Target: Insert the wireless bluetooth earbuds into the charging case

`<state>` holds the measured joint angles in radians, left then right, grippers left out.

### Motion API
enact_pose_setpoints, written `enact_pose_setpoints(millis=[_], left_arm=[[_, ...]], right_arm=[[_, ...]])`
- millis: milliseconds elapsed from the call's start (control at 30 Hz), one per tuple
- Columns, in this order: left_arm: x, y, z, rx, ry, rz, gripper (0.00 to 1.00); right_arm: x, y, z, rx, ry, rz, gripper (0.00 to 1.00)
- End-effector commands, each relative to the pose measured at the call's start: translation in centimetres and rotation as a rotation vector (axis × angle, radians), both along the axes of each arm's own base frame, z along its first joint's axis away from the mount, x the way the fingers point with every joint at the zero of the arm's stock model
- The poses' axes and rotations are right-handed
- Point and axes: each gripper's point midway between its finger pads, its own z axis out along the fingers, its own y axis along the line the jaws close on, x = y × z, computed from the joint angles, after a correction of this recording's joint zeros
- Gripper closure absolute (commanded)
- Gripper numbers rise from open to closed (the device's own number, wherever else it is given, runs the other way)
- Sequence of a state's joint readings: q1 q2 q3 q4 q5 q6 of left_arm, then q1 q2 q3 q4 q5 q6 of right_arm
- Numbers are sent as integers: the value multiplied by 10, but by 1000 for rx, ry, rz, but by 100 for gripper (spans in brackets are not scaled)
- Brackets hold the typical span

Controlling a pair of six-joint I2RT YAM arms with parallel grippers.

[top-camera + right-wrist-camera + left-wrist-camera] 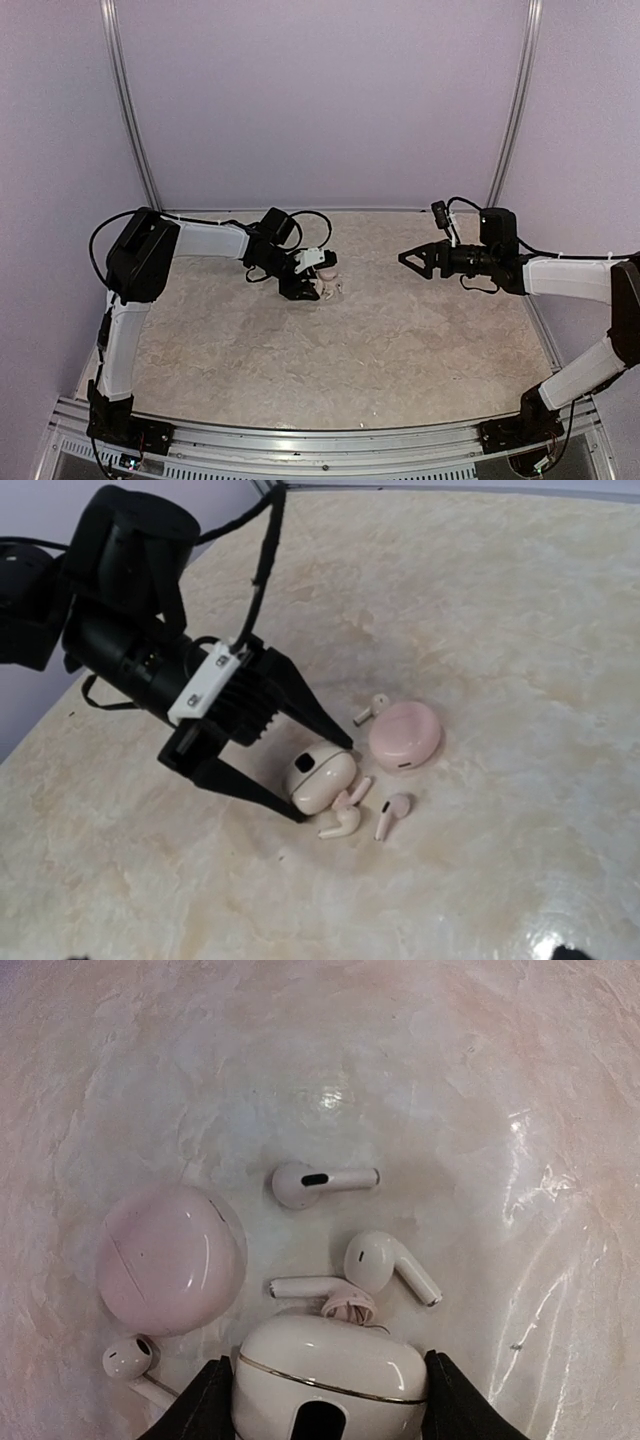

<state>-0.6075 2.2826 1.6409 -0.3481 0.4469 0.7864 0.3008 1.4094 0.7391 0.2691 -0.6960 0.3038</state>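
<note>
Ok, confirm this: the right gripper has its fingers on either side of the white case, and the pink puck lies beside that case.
Wrong arm: the right wrist view shows the left gripper with its fingers on either side of the white case. The pink puck lies beside that case.

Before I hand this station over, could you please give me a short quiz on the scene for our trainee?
1. True or false: the pink round case is shut.
2. How many loose earbuds show in the left wrist view?
3. What sits between the fingers of the left pincer? A. the white charging case. B. the pink round case. C. an earbud.
Key: 1 true; 2 four; 3 A.
</note>
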Motion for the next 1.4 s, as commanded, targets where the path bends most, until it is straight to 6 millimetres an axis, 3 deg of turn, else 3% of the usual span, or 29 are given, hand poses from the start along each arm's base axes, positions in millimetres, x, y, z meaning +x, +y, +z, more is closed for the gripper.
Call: enact_pose_setpoints(millis=[0,300,533,700,967,1167,1367], left_arm=[[-5,7,3,13,23,47,50],[-28,30,46,-36,63,373,54],[-78,42,39,-46,152,663,52],[-118,36,38,-130,228,826,49],[-151,14,38,-213,285,1077,47],[-165,-6,25,-244,314,1178,43],[-166,-19,20,-259,353,1248,40]], right_arm=[[-1,-2,2,20,-4,0,0],[-6,0,10,76,2,8,0],[-7,0,8,75,19,-12,0],[-8,0,8,64,17,-17,1],[-8,2,6,72,28,-14,0],[-8,2,8,66,22,-13,1],[-7,2,8,62,21,-16,0]])
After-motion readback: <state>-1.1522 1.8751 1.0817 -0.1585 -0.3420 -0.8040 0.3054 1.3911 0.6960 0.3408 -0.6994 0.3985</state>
